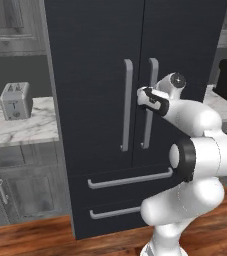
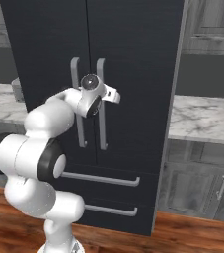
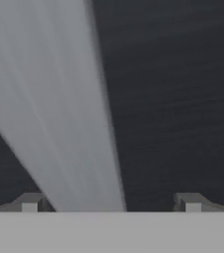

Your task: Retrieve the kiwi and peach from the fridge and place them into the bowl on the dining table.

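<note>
The fridge stands closed in front of the robot, both black doors shut, between two marble surfaces. The gripper is spread wide and sits right at the door handles; in the hand view one grey bar runs between its two fingertips, nearer to one of them. A toaster stands on the surface to the left.

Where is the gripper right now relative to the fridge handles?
The gripper is up against the closed fridge at mid-height, open, straddling the right-hand door's long grey bar handle. In the hand view that handle runs between the fingertips.
</note>
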Controlling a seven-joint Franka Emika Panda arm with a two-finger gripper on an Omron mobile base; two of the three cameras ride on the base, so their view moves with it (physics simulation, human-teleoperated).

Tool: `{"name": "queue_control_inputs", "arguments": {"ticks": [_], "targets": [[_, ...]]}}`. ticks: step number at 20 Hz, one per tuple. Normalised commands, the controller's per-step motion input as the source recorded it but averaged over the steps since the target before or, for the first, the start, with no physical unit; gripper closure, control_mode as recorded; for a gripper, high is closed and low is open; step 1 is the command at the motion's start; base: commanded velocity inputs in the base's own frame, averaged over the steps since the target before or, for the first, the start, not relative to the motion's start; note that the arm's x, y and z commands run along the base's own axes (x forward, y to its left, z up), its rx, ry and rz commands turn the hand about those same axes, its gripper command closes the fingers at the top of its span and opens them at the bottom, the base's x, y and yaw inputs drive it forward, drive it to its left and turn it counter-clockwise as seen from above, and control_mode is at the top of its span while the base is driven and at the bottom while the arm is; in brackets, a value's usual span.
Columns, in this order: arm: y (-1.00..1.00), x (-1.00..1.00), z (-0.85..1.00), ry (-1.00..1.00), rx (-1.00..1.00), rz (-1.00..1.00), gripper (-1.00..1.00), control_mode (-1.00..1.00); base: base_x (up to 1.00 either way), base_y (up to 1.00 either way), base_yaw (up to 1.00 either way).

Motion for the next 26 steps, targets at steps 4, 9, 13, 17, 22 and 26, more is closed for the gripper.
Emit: {"name": "queue_control_inputs", "arguments": {"ticks": [4, 9, 13, 17, 22, 26], "targets": [[-0.03, 0.72, -0.23, 0.0, 0.0, 0.09, -1.0, -1.0, 0.0, 0.0, 0.0], [0.0, 0.47, -0.05, 0.0, 0.0, 0.0, 1.0, -1.0, 0.0, 0.0, 0.0], [0.0, 0.02, 0.01, 0.12, 0.0, -0.02, 1.0, -1.0, 0.0, 0.0, 0.0], [-0.24, -0.62, 0.13, 0.23, 0.0, -0.02, 1.0, -1.0, 0.0, 0.0, 0.0], [-0.85, -1.0, 0.06, 0.11, 0.01, -0.07, 1.0, -1.0, 0.0, 0.0, 0.0], [-1.0, -1.0, 0.0, 0.0, 0.06, -0.07, 1.0, -1.0, 0.0, 0.0, 0.0]]}}
